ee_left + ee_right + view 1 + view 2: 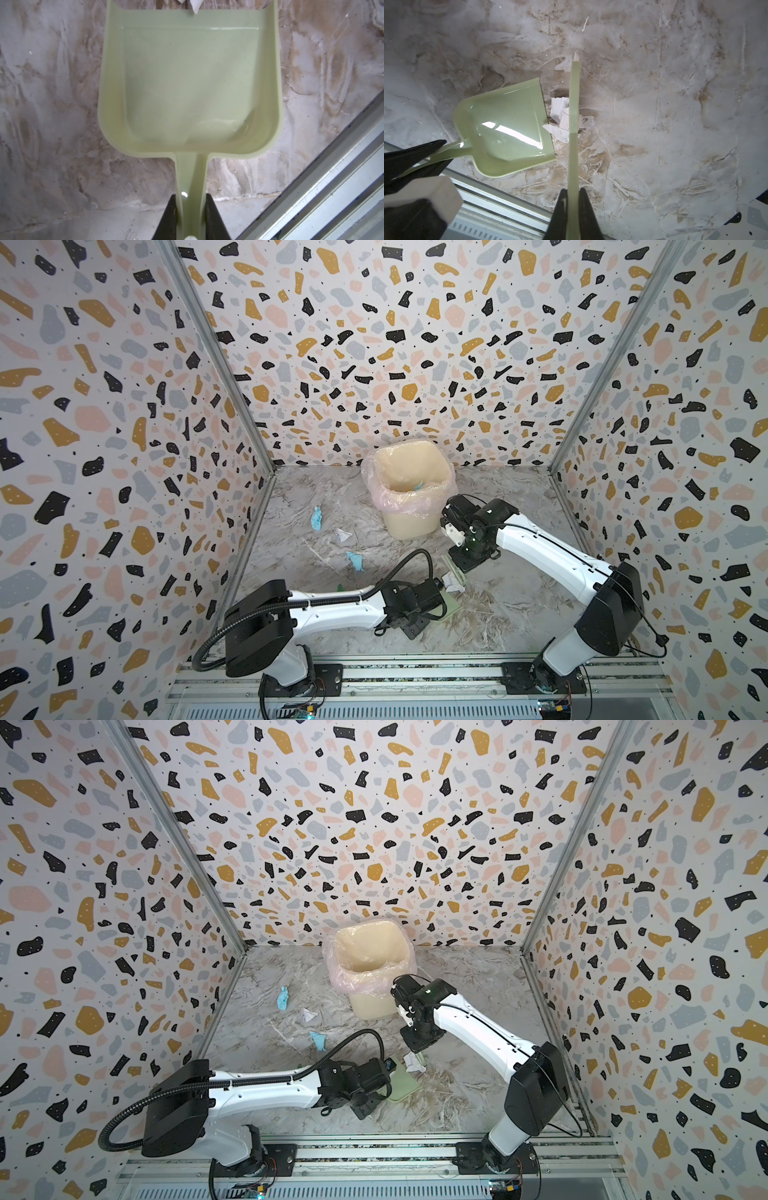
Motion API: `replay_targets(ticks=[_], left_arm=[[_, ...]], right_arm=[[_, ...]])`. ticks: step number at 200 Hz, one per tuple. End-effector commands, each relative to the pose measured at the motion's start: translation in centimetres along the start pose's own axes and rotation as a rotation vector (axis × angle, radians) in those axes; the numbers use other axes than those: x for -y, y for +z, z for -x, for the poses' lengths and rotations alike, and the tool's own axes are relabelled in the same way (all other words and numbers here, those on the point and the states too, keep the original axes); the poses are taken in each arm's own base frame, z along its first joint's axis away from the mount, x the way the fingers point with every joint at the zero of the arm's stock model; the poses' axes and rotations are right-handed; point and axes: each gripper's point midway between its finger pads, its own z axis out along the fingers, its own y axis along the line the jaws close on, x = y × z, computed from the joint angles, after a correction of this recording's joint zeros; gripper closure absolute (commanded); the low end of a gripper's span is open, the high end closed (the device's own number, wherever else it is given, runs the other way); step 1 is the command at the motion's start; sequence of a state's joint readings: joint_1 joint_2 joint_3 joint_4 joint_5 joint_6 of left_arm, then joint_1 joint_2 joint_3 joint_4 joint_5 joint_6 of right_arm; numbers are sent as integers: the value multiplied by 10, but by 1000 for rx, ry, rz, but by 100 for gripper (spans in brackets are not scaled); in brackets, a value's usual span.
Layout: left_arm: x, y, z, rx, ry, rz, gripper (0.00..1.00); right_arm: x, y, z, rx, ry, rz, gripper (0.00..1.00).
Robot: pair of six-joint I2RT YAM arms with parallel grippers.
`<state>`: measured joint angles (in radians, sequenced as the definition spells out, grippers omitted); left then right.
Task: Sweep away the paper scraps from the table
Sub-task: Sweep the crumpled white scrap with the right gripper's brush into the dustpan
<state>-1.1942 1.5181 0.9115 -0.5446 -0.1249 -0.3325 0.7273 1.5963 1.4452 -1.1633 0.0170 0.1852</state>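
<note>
Partway: my left gripper (190, 196) pinched dustpan (187, 83), right gripper (573, 190) pinched brush (574, 93); white scrap (559, 108) at lip, unswept; other scraps (343, 534) lay loose, 10 o'clock.

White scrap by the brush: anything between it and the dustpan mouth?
Nothing visible. The white scrap lies on the table right between the brush and the dustpan, at its open edge; one corner overlaps that edge in the left wrist view. The pan is empty.
</note>
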Motion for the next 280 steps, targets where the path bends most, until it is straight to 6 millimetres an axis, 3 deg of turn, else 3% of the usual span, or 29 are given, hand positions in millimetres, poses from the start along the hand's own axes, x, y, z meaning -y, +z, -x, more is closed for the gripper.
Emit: replay_targets(ticks=[1,62,82,111,125,173,234,280], left_arm=[[-2,0,5,10,5,8,100],[-1,1,4,10,7,7,100],[-1,1,5,15,4,4,100],[-1,1,5,16,3,3,100],[-1,1,5,16,2,3,100],[-2,-1,6,22,2,5,100],[-2,-2,6,26,-1,4,100],[-2,-8,10,57,-15,1,100]], right_arm=[[-17,-17,-4,10,-7,76,100],[-52,-35,-3,39,-27,215,100],[-45,-41,-1,66,-5,192,100],[-1,-39,-6,56,81,8,100],[9,-38,-8,52,97,-32,100],[-10,-19,-31,-31,68,32,100],[-41,-30,-38,-2,88,207,100],[-27,-33,-38,8,106,137,100]])
